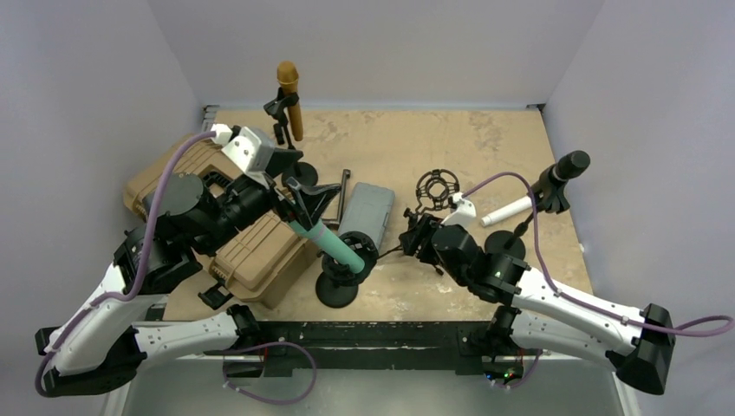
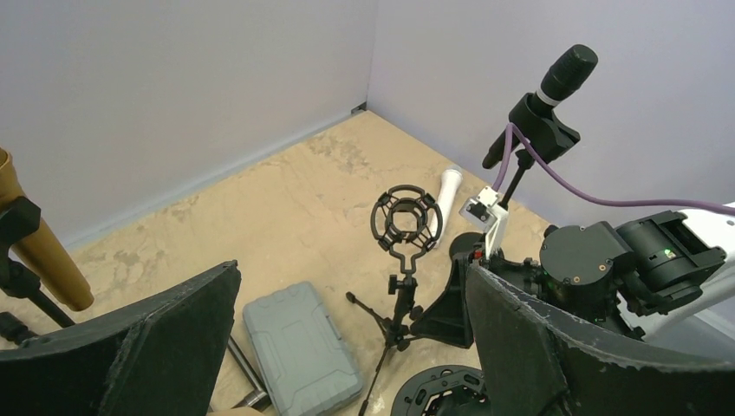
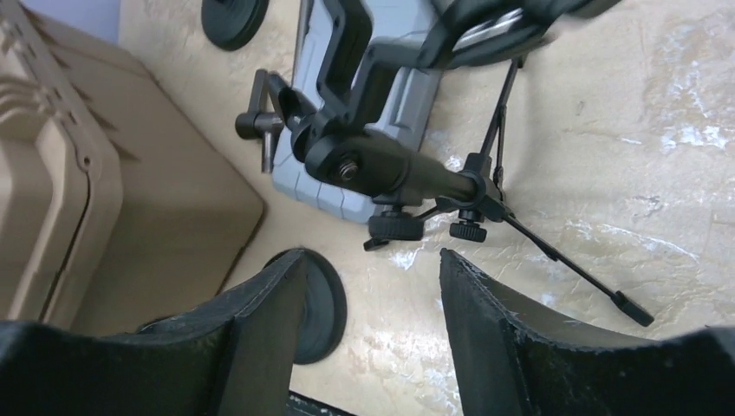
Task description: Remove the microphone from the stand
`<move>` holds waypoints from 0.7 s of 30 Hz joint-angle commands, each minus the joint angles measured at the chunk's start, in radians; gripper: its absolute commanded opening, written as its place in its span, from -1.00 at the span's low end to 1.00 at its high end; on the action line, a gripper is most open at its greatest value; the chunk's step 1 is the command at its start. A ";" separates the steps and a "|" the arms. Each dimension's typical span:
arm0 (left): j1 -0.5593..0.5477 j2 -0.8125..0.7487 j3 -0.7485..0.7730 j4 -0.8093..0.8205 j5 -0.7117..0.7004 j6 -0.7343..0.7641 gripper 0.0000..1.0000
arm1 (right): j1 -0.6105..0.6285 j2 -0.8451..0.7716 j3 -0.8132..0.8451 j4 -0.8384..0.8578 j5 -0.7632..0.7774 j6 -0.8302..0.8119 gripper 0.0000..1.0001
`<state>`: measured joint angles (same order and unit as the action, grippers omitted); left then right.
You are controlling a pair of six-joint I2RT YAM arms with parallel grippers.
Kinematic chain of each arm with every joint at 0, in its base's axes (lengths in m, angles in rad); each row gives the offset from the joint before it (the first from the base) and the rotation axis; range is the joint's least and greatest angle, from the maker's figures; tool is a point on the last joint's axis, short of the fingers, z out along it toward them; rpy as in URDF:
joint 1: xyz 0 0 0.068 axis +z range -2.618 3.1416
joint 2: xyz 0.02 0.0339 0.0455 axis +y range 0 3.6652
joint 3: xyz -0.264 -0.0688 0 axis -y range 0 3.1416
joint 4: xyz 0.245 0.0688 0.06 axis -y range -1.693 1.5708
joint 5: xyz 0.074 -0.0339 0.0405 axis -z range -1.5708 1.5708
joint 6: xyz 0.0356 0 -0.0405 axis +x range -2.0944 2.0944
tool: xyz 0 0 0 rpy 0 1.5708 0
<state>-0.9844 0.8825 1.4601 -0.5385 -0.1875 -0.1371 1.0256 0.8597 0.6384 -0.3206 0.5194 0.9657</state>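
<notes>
The teal microphone (image 1: 328, 243) sits tilted in the clip of its stand (image 1: 336, 293) at near centre, so the removal is not yet done. The left gripper (image 1: 312, 206) reaches in from the left over the microphone's upper end, fingers spread wide and holding nothing. The right gripper (image 1: 409, 232), just right of the stand, is likewise parted and empty.

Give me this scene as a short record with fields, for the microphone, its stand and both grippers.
target: teal microphone, tilted, in its clip
stand: black stand, round base
left gripper: open, at the microphone's upper end
right gripper: open, empty, near small tripod
others: gold microphone and black microphone on stands; white microphone lying flat
</notes>
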 commanded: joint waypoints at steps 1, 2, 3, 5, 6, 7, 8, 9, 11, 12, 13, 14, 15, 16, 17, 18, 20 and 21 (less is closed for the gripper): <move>-0.004 0.010 -0.003 0.043 0.005 0.008 0.99 | -0.053 -0.024 -0.011 0.070 -0.010 0.074 0.10; -0.004 0.010 -0.003 0.043 0.004 0.008 0.99 | -0.060 -0.025 -0.011 0.071 -0.009 0.066 0.08; -0.004 0.012 -0.003 0.042 0.003 0.008 0.99 | -0.071 -0.023 -0.011 0.069 -0.011 0.060 0.07; -0.004 0.013 -0.003 0.042 0.003 0.009 0.99 | -0.086 -0.017 -0.008 0.078 -0.026 0.040 0.04; -0.004 0.013 -0.003 0.043 0.003 0.010 0.99 | -0.088 -0.015 -0.009 0.087 -0.033 0.027 0.02; -0.004 0.013 -0.003 0.041 0.003 0.011 0.99 | -0.088 -0.010 -0.009 0.095 -0.040 0.010 0.01; -0.004 0.013 -0.003 0.041 0.002 0.011 0.99 | -0.088 -0.005 -0.004 0.103 -0.044 -0.009 0.01; -0.004 0.016 -0.004 0.040 0.002 0.011 0.99 | -0.089 0.005 0.002 0.104 -0.044 -0.028 0.01; -0.004 0.015 -0.003 0.039 0.002 0.012 0.99 | -0.089 0.029 0.018 0.089 -0.023 -0.064 0.01; -0.004 0.014 -0.004 0.038 0.002 0.011 0.99 | -0.088 0.040 0.022 0.080 -0.006 -0.080 0.01; -0.003 0.014 -0.003 0.039 0.003 0.011 0.99 | -0.089 0.051 0.024 0.080 0.009 -0.101 0.01; -0.004 0.015 -0.003 0.039 0.003 0.013 0.99 | -0.088 0.065 0.028 0.085 0.018 -0.130 -0.03; -0.004 0.015 -0.004 0.039 0.003 0.012 1.00 | -0.088 0.075 0.037 0.087 0.023 -0.163 -0.06; -0.004 0.016 -0.004 0.039 0.002 0.013 0.99 | -0.088 0.087 0.050 0.076 0.040 -0.190 -0.07; -0.004 0.016 -0.005 0.039 0.002 0.013 1.00 | -0.088 0.099 0.068 0.060 0.054 -0.210 -0.06; -0.004 0.017 -0.004 0.038 0.003 0.013 0.99 | -0.088 0.108 0.080 0.051 0.064 -0.232 -0.02; -0.004 0.018 -0.004 0.038 0.008 0.010 0.99 | -0.089 0.118 0.092 0.072 0.067 -0.302 0.09; -0.003 0.018 -0.004 0.038 0.011 0.009 0.99 | -0.088 0.121 0.089 0.092 0.063 -0.332 0.12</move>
<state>-0.9844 0.9012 1.4593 -0.5388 -0.1871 -0.1371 0.9405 0.9775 0.6655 -0.2768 0.5312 0.7883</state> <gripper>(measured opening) 0.996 0.534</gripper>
